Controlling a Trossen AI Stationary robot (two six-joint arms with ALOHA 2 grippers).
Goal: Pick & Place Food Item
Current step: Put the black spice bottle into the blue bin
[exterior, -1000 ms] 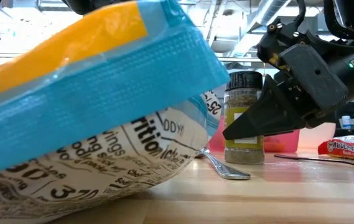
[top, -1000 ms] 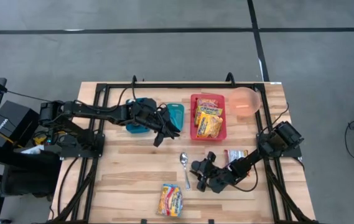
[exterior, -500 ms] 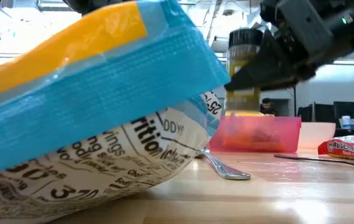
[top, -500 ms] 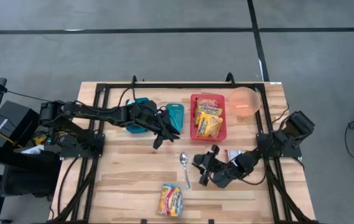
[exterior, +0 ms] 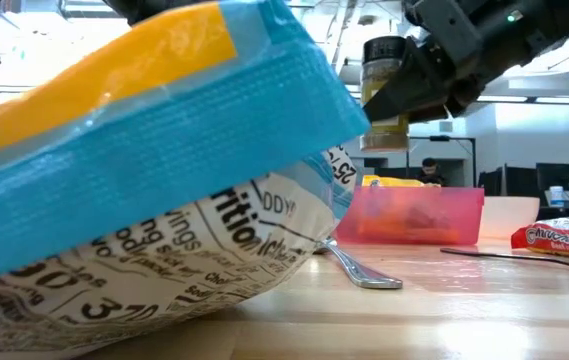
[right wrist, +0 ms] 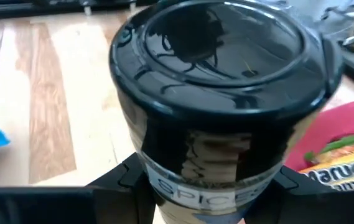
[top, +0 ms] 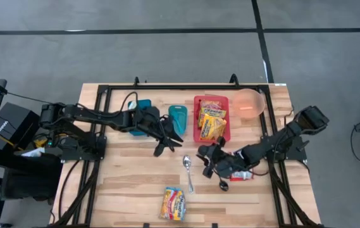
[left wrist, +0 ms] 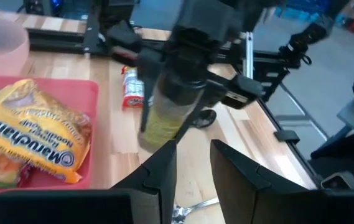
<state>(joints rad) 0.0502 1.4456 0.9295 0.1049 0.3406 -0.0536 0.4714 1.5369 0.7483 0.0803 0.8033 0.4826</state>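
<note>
A spice jar (exterior: 385,96) with a black lid and yellowish contents hangs above the table in front of the red bin (exterior: 420,216), with my right gripper (right wrist: 209,190) shut on it. The bin (top: 211,118) holds ramen packs. In the high view my right gripper (top: 209,159) is just near of the bin. My left gripper (top: 162,146) hovers left of the bin, fingers slightly open with nothing between them; in its wrist view (left wrist: 193,171) it faces the jar (left wrist: 167,109). My right gripper pinches the jar's body (right wrist: 164,180) just below the black lid, one finger (right wrist: 122,180) on each side. The fingers come slanting down from the table's right side. The jar is lifted clear of the table and stands roughly upright.
A spoon (top: 188,170) lies near of the bin, a food packet (top: 174,203) at the near edge, and a red snack packet (top: 238,158) under my right arm. A pink bowl (top: 250,102) sits right of the bin, teal containers (top: 178,116) to its left.
My right gripper has risen and moved toward the far edge and the red bin, carrying the spice jar. The jar stood on the table a second ago and is now lifted clear, still upright.
</note>
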